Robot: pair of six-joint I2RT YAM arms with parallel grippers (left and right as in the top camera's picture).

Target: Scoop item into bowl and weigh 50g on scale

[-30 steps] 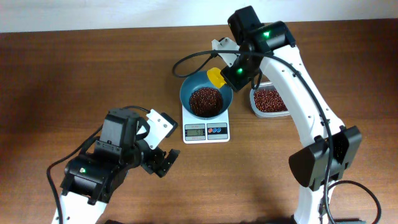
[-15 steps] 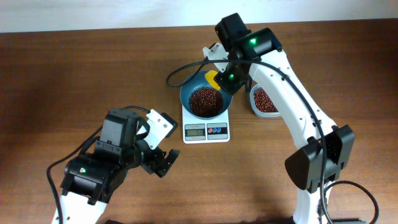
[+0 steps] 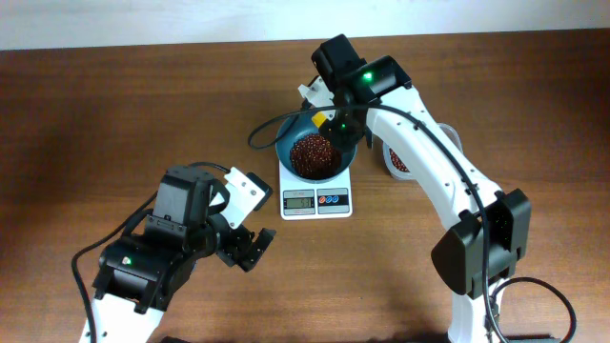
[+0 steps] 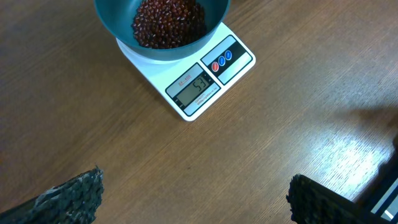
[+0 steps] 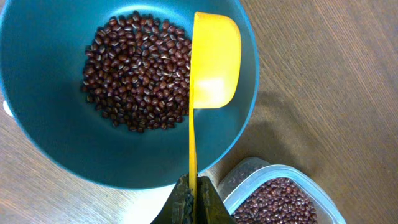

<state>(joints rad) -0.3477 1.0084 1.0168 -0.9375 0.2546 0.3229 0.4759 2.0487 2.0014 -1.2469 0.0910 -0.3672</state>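
Beans [image 5: 137, 74] lie in a loose dark heap at the bottom of the teal bowl [image 5: 50, 143], which sits on the white scale [image 4: 205, 78] near the middle of the wooden surface [image 4: 298, 124], its lit display and three round buttons facing outward. A yellow scoop [image 5: 214, 59] hangs over the bowl's inner side, turned on edge, its thin handle pinched by the right jaws, pressed together on it at the end of the right arm [image 3: 419, 162]. Just beside the bowl stands a clear tub [image 5: 245, 177] with more beans in it. Well apart, high over bare wood, the left arm [image 3: 162, 252] hovers, the left jaws spread wide and holding nothing.
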